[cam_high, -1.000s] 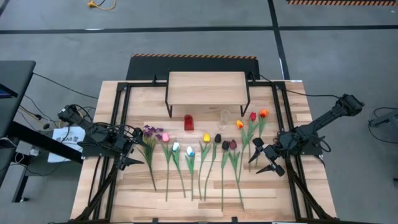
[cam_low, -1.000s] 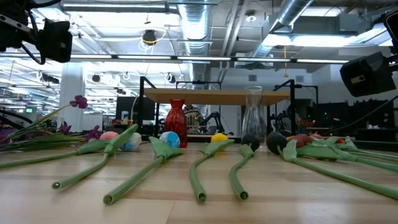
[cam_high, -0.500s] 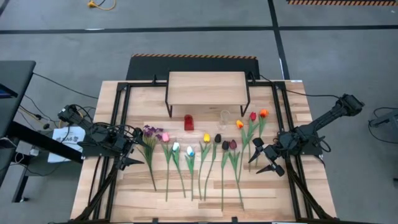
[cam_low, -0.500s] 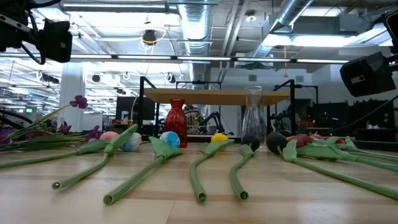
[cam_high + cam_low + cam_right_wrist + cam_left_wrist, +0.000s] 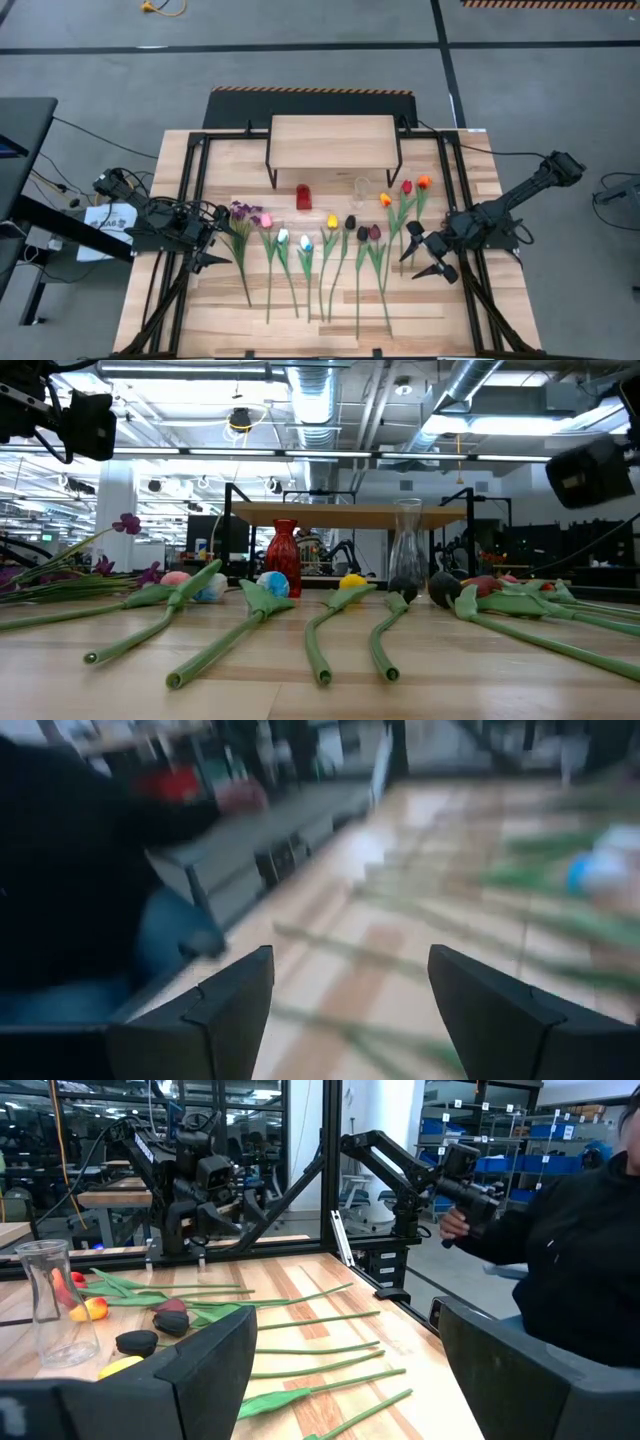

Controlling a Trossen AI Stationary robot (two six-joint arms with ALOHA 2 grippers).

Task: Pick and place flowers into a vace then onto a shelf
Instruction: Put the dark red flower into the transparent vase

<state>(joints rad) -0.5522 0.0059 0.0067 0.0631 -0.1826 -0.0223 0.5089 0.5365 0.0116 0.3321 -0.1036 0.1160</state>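
Right gripper (image 5: 428, 256): spread, holding nothing, hovering at table's 4 o'clock. Left gripper (image 5: 207, 240): apparently spread too, at 8 o'clock. Flowers (image 5: 320, 250): all lying centre. Clear vase (image 5: 360, 188), shelf (image 5: 333, 141) at 12 o'clock: nothing appearing placed.

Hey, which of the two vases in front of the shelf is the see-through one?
The clear vase, empty and standing toward the right arm's side. The other, the red vase, is opaque and stands nearer the left arm.
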